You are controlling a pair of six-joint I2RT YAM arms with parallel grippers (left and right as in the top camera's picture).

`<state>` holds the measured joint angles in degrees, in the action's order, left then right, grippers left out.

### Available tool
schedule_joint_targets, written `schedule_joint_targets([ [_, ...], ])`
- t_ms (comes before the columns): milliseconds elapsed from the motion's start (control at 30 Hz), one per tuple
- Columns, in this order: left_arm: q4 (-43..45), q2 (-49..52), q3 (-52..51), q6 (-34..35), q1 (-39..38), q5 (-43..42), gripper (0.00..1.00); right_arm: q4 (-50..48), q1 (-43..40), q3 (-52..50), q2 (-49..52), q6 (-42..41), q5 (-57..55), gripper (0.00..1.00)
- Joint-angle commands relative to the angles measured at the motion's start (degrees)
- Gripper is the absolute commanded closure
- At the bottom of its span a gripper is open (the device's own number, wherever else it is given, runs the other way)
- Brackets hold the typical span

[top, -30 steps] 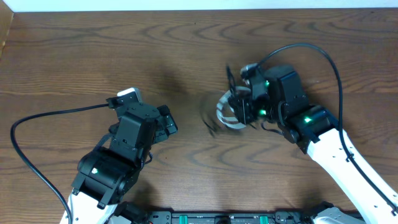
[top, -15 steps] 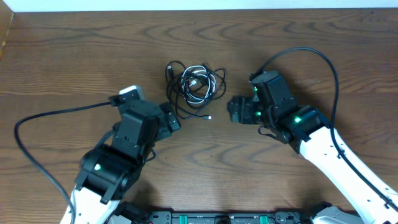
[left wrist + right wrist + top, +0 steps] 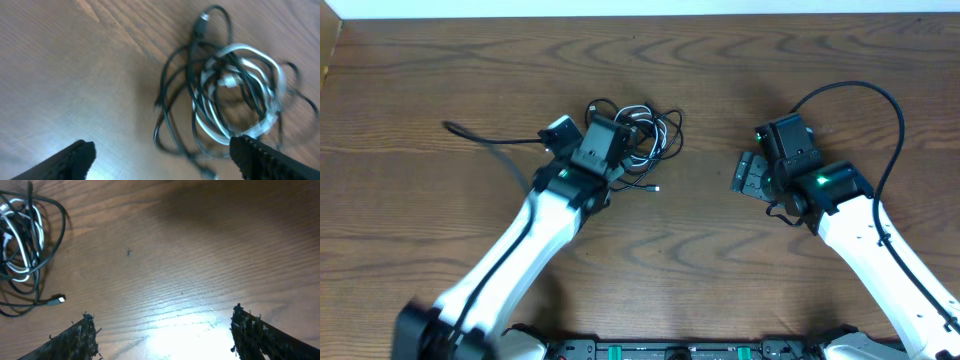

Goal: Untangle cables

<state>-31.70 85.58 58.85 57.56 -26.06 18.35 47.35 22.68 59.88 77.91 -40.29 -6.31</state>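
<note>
Your left pincer [image 3: 161, 146] hangs wide open and empty over the near edge of the tangle of thin black cords and one white cord [image 3: 227, 90]. This tangle lies as one loose coil on the dark brown wooden table [image 3: 470, 80], between the two arms. Your right pincer [image 3: 161, 320] is likewise spread wide, holds nothing, and sits well off to the coil's right. To do this step well, close on a single outer black loop [image 3: 159, 107], not the white cord [image 3: 252, 55] woven through the middle, and draw it gently outward. No container shows anywhere.
</note>
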Motion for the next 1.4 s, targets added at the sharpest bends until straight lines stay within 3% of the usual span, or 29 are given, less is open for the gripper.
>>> schedule_joint_targets([
  [0,4.09,5.75,0.35,3.54,1.03,2.86,0.11,0.22,-0.09,0.28,0.11,-0.79,-0.9,0.17],
  [100,12.13,10.91,0.35,-9.38,1.03,-0.04,0.11,0.22,-0.09,0.28,0.11,-0.79,-0.66,0.18],
  [167,13.88,13.46,0.35,-12.61,1.14,-0.39,0.11,0.26,-0.09,0.28,0.11,-0.79,-0.66,0.19],
  [533,17.07,21.57,0.35,-13.03,6.38,-0.35,0.11,1.57,-0.09,0.26,0.11,-0.79,-0.63,0.19],
  [700,20.74,23.26,0.35,-16.2,6.69,-7.76,0.11,1.7,-0.09,0.26,0.11,-0.81,-0.63,0.19],
  [833,22.88,23.3,0.35,-15.37,6.71,-11.87,0.02,1.75,-0.09,0.26,0.11,-0.81,-0.63,0.19],
  [867,22.99,23.32,0.35,-14.78,6.71,-11.69,0.06,1.75,-0.09,0.26,0.11,-0.81,-0.63,0.18],
  [1033,22.62,24.09,0.35,-14.45,6.71,-11.23,0.81,1.75,-0.09,0.26,0.11,-0.81,-0.59,0.19],
  [1067,22.29,24.17,0.35,-14.45,6.71,-11.26,0.92,1.75,-0.07,0.26,0.11,-0.81,-0.46,0.2],
  [1367,15.06,15.82,0.35,-23.02,6.78,-17.0,0.92,-0.81,-0.09,-0.26,1.11,-0.81,5.4,0.28],
])
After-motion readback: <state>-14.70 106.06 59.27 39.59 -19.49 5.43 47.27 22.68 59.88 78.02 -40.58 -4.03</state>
